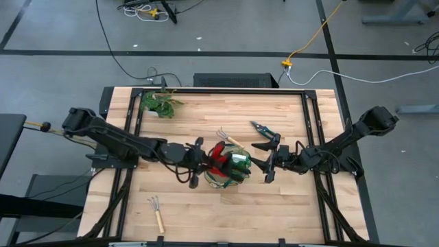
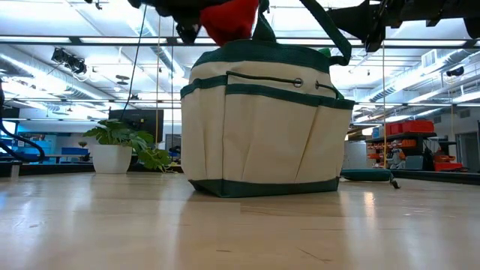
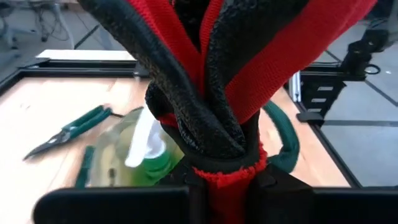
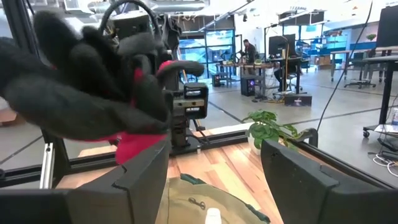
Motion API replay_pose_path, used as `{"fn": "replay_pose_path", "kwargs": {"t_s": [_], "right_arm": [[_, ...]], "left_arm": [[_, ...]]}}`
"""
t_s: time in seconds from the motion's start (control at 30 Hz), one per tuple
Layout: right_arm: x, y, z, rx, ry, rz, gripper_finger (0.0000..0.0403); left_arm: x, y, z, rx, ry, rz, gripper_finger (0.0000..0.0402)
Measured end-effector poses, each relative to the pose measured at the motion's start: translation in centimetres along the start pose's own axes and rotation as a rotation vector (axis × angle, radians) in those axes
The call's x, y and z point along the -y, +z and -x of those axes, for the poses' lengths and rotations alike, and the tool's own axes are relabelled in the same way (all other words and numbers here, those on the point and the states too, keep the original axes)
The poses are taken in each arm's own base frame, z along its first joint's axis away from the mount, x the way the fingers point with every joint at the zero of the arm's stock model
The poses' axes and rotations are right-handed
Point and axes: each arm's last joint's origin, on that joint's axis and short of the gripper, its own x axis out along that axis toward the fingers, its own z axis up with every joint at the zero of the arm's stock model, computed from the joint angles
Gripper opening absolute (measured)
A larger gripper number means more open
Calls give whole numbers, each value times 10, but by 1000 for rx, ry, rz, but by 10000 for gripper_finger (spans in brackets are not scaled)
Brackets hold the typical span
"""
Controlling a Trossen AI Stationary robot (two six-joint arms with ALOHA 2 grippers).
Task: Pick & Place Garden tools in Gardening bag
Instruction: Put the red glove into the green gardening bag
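The cream gardening bag with green trim stands at the table's middle. Over its mouth hang the red and black gloves, with my left gripper shut on them. A green piece with a white handle sits inside the bag. My right gripper stands open just right of the bag, nothing between its fingers. The pruning shears and one rake lie on the table beyond the bag. Another rake lies near the front left. My left gripper pinches the gloves' red cuff end between its two fingers. It comes from the table's left, nearly level and slanting a little down. The bunched gloves stick out ahead of the fingers, above the bag's mouth. Whether they touch the rim I cannot tell.
A leafy plant in a white pot stands at the far left of the table. The bag's green loop handle rises beside the gloves. Black frame rails run along the table's sides.
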Motion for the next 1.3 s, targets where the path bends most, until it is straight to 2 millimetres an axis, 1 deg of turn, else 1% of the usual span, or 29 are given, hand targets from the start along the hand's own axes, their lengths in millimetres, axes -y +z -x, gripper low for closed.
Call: {"fn": "replay_pose_path", "kwargs": {"t_s": [0.23,0.37,0.7,0.87,1.0,1.1,1.3], "right_arm": [[0,0,0,2,0,-2,258],[0,0,0,2,0,-2,258],[0,0,0,-2,-1,2,258],[0,0,0,-3,-1,3,258],[0,0,0,-3,-1,3,258],[0,0,0,-3,-1,3,258],[0,0,0,-3,-1,3,258]], "left_arm": [[-8,-7,-19,24,-71,17,46],[-11,-11,-24,18,-99,22,46],[-13,-15,-28,-3,-92,44,47],[-13,-16,-28,-7,-90,47,67],[-13,-16,-28,-8,-89,43,57],[-13,-16,-28,-9,-91,47,57],[-13,-16,-28,-13,-89,47,96]]}}
